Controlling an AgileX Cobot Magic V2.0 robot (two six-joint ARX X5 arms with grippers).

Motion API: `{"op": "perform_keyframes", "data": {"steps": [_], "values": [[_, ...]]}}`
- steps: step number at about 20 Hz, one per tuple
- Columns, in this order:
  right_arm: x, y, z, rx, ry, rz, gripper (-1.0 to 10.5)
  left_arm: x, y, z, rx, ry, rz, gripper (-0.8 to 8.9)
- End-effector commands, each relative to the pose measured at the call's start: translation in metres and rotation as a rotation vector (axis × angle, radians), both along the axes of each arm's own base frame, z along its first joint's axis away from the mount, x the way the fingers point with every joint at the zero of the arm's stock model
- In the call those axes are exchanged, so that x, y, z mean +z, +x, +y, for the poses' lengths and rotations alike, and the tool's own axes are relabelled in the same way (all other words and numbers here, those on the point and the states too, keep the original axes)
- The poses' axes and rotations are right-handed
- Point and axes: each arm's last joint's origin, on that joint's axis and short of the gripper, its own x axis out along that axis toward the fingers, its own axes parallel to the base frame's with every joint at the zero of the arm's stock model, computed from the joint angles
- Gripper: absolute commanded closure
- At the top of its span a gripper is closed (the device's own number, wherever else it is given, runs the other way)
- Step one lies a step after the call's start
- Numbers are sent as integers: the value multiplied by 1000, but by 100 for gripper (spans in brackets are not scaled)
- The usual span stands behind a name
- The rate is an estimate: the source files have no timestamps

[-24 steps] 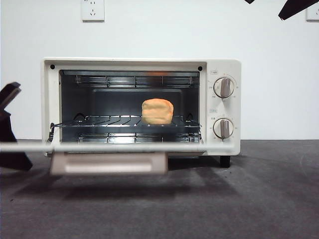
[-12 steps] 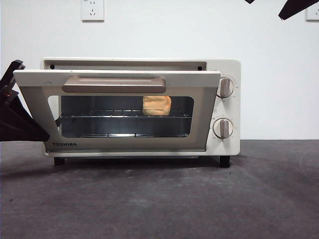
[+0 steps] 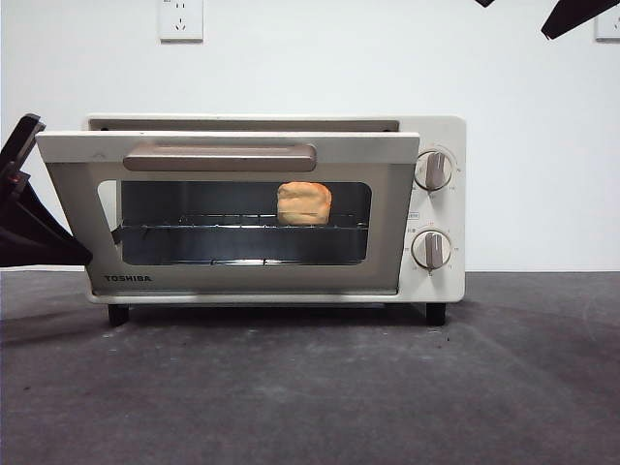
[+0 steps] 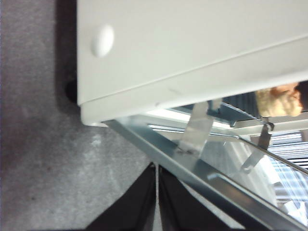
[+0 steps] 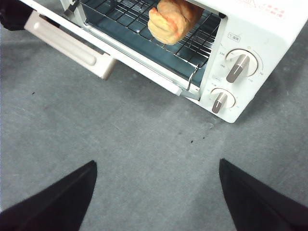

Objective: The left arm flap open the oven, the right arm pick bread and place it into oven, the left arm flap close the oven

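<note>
Oven is your biggest concern: it stands on the dark table against the white wall, and its door leans a little way out from the body, with a gap showing along the top edge. So you are in the closing step, and it is not finished.

You have the left arm at the door's outer side edge, low by the hinge. In the left wrist view the left gripper has its two jaws pressed together into one wedge, tucked under the metal edge of the door. Push from there in a smooth arc toward the oven body; a push nearer the handle would likely need less force than one near the hinge, and a steady stroke should keep the light oven from sliding back.

Your right gripper hangs above the table in front of the oven, jaws spread wide, holding nothing. Leave it clear of the door's swing.

Bread sits on the wire rack inside, right of centre, well behind the door's path.
</note>
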Motion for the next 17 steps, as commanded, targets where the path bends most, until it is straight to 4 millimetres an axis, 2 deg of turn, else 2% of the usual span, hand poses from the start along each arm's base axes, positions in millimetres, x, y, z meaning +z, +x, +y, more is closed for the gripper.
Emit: {"op": "perform_keyframes", "data": {"steps": [1,12,17], "values": [[2,0,2,2,14,-4,543,18,13,1,-21,14,-174,798],[2,0,2,3,13,-5,543,32,14,0,-20,-55,-216,798],[2,0,2,4,13,-7,543,55,4,-1,-15,-43,-293,797]]}}
